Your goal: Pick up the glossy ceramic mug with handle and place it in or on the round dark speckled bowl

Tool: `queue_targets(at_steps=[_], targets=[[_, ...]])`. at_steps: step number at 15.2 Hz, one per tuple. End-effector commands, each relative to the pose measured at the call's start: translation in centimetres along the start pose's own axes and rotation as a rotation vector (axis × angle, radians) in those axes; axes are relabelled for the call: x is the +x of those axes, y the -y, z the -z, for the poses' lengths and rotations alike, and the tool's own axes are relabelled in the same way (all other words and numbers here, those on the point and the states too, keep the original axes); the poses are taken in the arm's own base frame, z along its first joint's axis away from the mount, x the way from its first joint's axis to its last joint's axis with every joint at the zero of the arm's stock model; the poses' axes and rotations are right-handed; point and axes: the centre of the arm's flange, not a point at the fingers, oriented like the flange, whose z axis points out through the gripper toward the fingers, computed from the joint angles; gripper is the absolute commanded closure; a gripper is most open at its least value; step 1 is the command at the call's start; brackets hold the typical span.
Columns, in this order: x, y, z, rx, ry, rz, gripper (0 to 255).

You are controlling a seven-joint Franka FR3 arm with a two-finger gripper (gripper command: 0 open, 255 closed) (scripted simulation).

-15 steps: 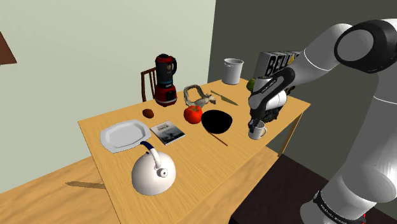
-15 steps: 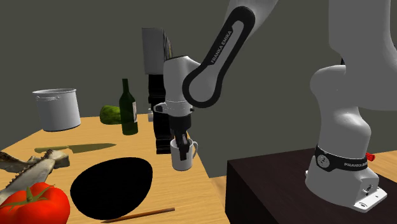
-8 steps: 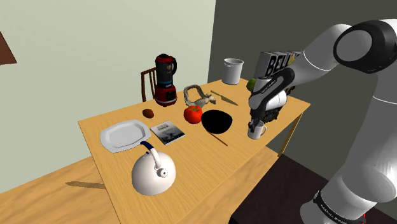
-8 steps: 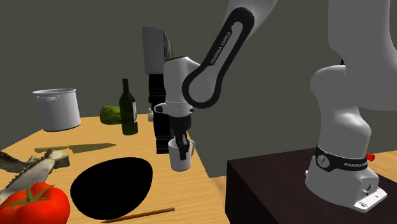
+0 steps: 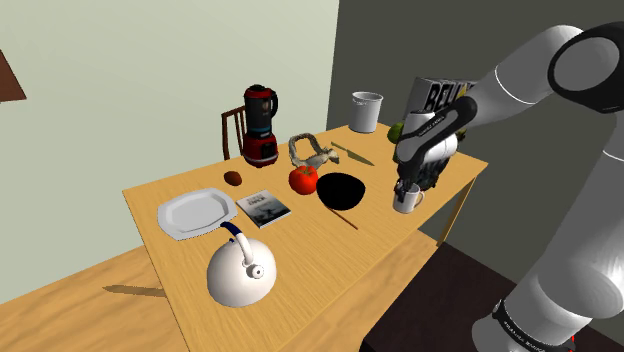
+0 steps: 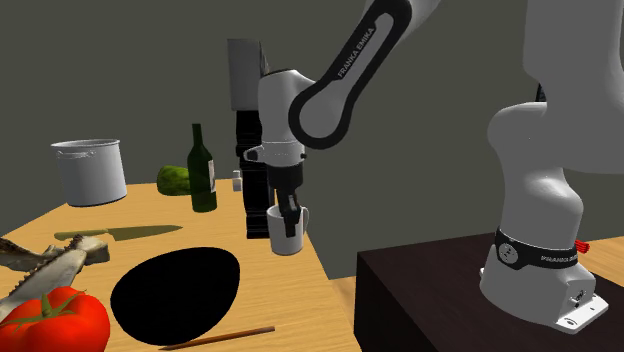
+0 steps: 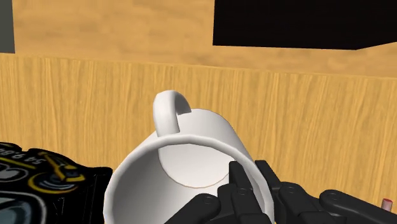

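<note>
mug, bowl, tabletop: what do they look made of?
Mug: white and smooth, with a soft sheen along rim and handle. It reads as glazed ceramic, though it could be plastic.
Bowl: flat black, no highlights or speckle visible, so the material is open.
Tabletop: wood, light tan with clear grain lines, matte.

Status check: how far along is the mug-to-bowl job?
Done: gripper shut on the rim of the white mug. In hand: the lift, with the mug slightly higher than a second ago. Left: carry it to the black bowl, which holds nothing yet, and release.
</note>
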Motion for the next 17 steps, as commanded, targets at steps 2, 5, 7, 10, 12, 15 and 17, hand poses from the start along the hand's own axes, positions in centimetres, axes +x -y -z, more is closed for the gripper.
queue_targets(at_steps=[2, 5, 7, 10, 12, 15, 17], targets=[[-0.1, -0.2, 1.7, -0.001, -0.003, -0.003, 255], [-0.2, -0.3, 3.3, -0.001, -0.003, -0.003, 255], [-0.3, -0.4, 4.3, -0.001, -0.003, -0.003, 255], [-0.4, -0.5, 5.9, -0.001, -0.003, -0.003, 255], [-0.4, -0.5, 7.0, -0.001, -0.003, -0.003, 255], [-0.5, -0.6, 8.5, -0.001, -0.003, -0.003, 255], [-0.6, -0.7, 9.6, -0.001, -0.003, -0.003, 255]])
